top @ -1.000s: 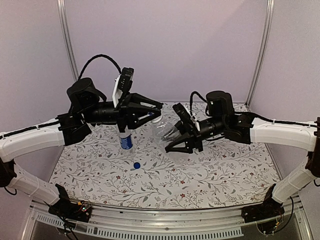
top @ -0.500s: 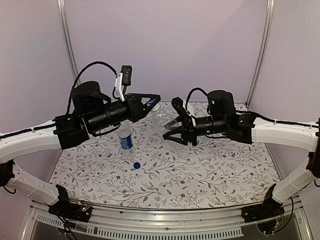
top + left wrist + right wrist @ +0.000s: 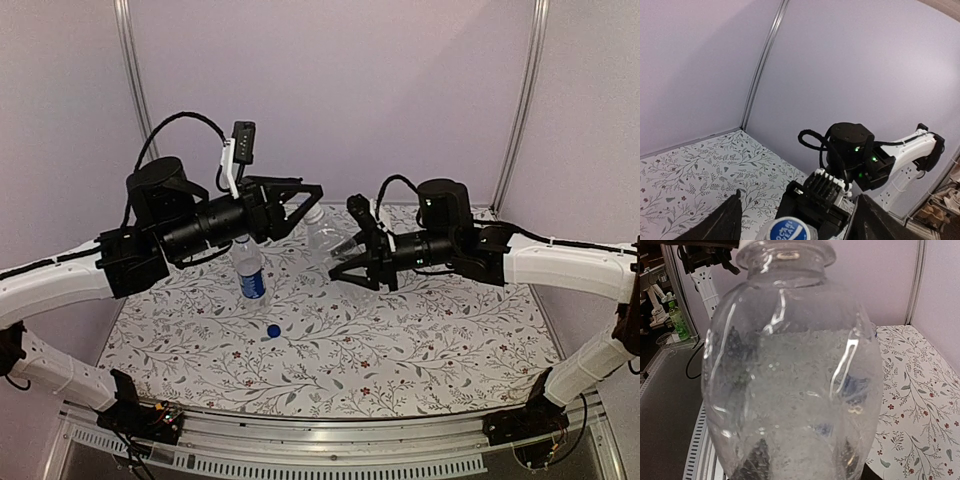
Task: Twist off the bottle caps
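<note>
From above, the plain bottle (image 3: 325, 243) hangs tilted over the middle of the floral table (image 3: 400, 340), with the right gripper (image 3: 350, 265) clamped on its body from the right. Its whitish cap (image 3: 314, 213) points up and to the left. The left gripper (image 3: 303, 205) comes at that cap from the left, jaws spread apart around it. Left of the plain bottle and lower, the labelled bottle (image 3: 250, 272) stands upright on the cloth with no cap on it. The solid blue cap (image 3: 273, 330) lies nearer the front rail (image 3: 330, 430), well apart from both bottles. Right of the plain bottle and toward the front, bare cloth runs out to the table edges. Behind it the wall and the two metal posts (image 3: 525, 90) stand close.

In the left wrist view, the left gripper (image 3: 799, 200) shows its fingers (image 3: 730, 220) set wide. The cap's blue top (image 3: 789, 233) sits low between them, with a gap on each side. Just past the cap is the black body of the right gripper (image 3: 817, 197), and the back wall closes in beyond.

In the right wrist view, the plain bottle (image 3: 795, 375) fills the middle. The right gripper (image 3: 800, 460) shows only as dark fingers (image 3: 755, 460) seen through the plastic, pressed to its lower sides. To the bottle's right a strip of table (image 3: 910, 390) reaches the wall.
</note>
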Motion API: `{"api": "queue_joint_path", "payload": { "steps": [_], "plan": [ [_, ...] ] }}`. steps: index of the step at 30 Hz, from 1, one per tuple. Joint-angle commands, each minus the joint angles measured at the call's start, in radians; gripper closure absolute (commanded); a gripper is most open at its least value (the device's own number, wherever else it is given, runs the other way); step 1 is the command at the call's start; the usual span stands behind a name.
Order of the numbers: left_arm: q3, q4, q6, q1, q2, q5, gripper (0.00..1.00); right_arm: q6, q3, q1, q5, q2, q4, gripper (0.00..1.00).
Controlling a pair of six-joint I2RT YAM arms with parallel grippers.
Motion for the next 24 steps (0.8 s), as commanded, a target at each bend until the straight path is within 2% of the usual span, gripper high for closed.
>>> {"api": "queue_joint_path", "payload": {
  "steps": [1,8,13,17,24],
  "plan": [
    [-0.012,0.063,0.154,0.018,-0.059,0.189,0.19,-0.033,-0.008,-0.002,-0.187,-0.01,0.01,0.75],
    [0.002,0.029,0.282,0.05,-0.054,0.54,0.17,-0.028,0.026,-0.001,-0.415,0.013,-0.002,0.75],
    [0.006,0.061,0.296,0.063,-0.033,0.661,0.19,-0.014,0.042,-0.002,-0.512,0.025,0.003,0.75],
    [0.026,0.083,0.292,0.067,0.0,0.727,0.25,-0.006,0.049,-0.002,-0.55,0.037,0.007,0.74],
    [0.075,0.084,0.278,0.068,0.065,0.789,0.43,0.002,0.05,-0.001,-0.57,0.05,0.013,0.74]
  ]
}}
